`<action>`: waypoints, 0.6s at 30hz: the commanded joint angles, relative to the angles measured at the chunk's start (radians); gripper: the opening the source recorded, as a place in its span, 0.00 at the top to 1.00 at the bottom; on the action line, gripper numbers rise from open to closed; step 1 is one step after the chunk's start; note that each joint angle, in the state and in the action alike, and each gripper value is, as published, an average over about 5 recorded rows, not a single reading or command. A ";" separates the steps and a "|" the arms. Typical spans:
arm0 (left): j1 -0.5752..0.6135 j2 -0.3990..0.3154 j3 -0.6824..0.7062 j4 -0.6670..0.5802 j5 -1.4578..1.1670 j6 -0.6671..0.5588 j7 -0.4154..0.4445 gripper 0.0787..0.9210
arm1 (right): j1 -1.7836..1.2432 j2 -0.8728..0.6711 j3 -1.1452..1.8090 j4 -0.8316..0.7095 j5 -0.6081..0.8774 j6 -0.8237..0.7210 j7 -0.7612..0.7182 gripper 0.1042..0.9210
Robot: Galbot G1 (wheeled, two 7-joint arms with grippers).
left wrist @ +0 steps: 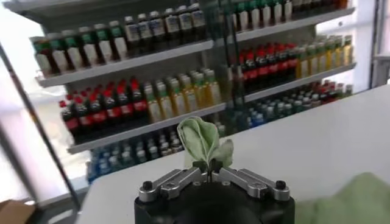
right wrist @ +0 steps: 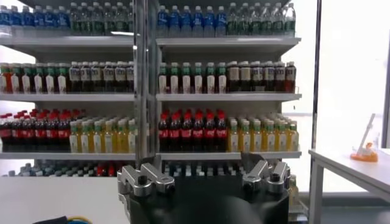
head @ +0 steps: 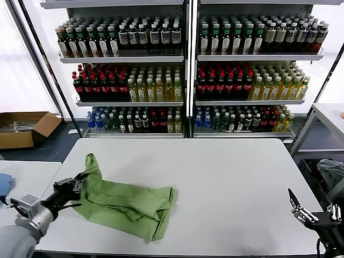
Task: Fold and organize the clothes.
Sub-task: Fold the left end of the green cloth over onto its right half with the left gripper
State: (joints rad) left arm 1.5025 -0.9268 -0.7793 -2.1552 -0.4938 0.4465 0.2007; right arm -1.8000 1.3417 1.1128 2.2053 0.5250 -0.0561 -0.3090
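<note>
A light green shirt (head: 129, 204) lies crumpled on the left part of the white table (head: 231, 177), its left end pulled up into a peak. My left gripper (head: 77, 185) is shut on that raised end. In the left wrist view the pinched green fold (left wrist: 201, 142) stands up from the closed jaws of my left gripper (left wrist: 208, 165). My right gripper (head: 293, 201) is open and empty, parked at the table's right front corner. In the right wrist view its fingers (right wrist: 144, 177) are spread wide and the shelves show beyond them.
Tall shelves of bottled drinks (head: 183, 70) stand behind the table. A second white table (head: 27, 172) with a blue cloth (head: 5, 184) is at the left. A cardboard box (head: 24, 128) sits on the floor at left. Another table (head: 328, 115) stands at the right.
</note>
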 commanded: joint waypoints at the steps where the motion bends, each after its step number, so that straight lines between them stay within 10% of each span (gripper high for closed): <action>1: -0.028 -0.042 0.199 -0.110 -0.078 0.044 -0.088 0.99 | -0.001 0.009 -0.002 -0.001 -0.007 -0.001 0.001 0.12; 18: 0.002 -0.149 0.426 -0.036 -0.002 0.063 -0.109 0.99 | -0.001 0.040 -0.021 0.015 -0.041 -0.006 0.001 0.12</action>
State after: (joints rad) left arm 1.5045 -1.0280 -0.4919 -2.2118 -0.5404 0.4957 0.1101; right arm -1.8012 1.3787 1.0919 2.2199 0.4888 -0.0621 -0.3077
